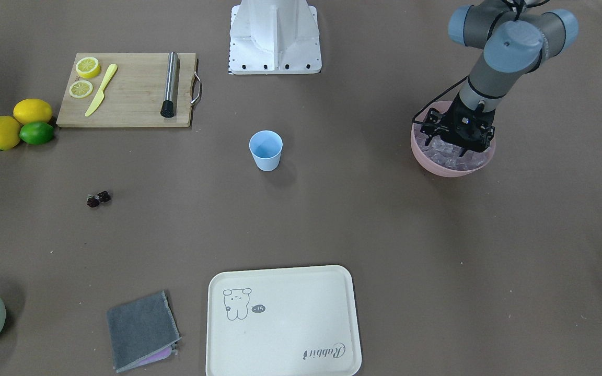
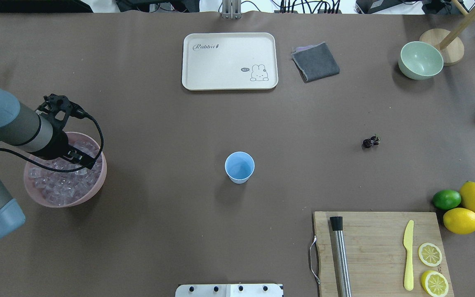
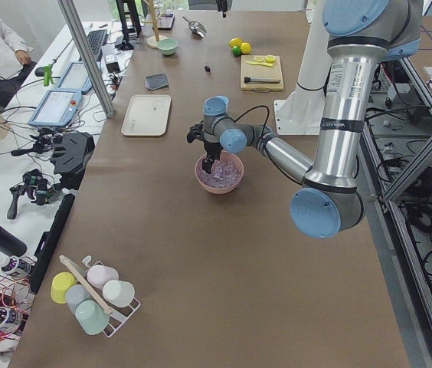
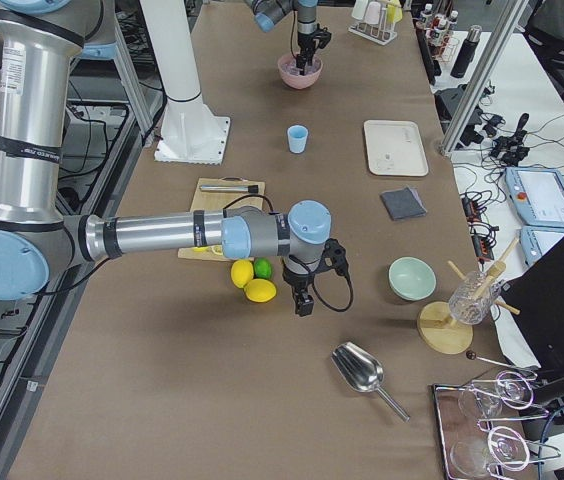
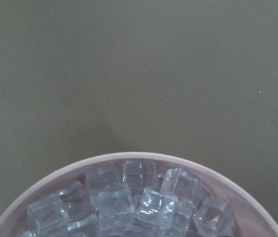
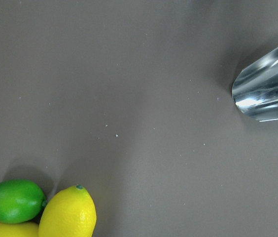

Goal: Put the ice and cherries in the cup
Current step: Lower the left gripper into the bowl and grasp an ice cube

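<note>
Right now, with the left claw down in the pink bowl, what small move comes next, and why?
Probably close the left claw on one cube. Its tips sit among the ice in the pink bowl, and the jaws are open. The light blue cup stands empty and the cherries lie on the table, so nothing is loaded yet.

Silver-grey arms [image 3: 338, 100], pale blue joint caps [image 3: 319, 212], black cable [image 2: 102, 140], white base [image 1: 275, 36]
</note>
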You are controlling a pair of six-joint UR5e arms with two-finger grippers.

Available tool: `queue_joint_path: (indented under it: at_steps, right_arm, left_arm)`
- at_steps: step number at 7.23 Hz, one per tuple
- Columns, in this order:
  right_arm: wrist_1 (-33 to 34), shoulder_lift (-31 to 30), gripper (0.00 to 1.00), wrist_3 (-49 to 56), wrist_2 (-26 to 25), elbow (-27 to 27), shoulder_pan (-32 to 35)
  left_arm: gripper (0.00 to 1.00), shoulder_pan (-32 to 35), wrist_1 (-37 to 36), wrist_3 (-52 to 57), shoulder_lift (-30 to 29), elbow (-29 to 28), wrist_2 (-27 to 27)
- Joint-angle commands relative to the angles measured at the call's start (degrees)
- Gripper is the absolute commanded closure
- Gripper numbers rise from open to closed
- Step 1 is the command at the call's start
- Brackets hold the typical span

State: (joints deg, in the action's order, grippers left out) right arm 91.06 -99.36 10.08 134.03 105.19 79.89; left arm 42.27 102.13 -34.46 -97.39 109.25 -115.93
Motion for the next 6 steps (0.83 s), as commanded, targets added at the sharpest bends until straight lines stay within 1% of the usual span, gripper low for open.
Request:
queue_joint_path:
  at_steps: [1, 4, 6]
  right_arm:
    - [0.0, -0.1, 0.00, 0.0, 0.0, 0.0, 0.0]
    - [0.0, -0.1, 0.00, 0.0, 0.0, 0.0, 0.0]
    - [0.0, -0.1, 0.00, 0.0, 0.0, 0.0, 0.0]
  left_arm:
    - [0.14, -0.1, 0.0, 0.0, -0.8, -0.6, 0.0]
    - [0.15, -0.2, 0.0, 0.1, -1.1, -1.8, 0.0]
    - [0.22, -0.2, 0.0, 0.1, -1.1, -1.8, 0.0]
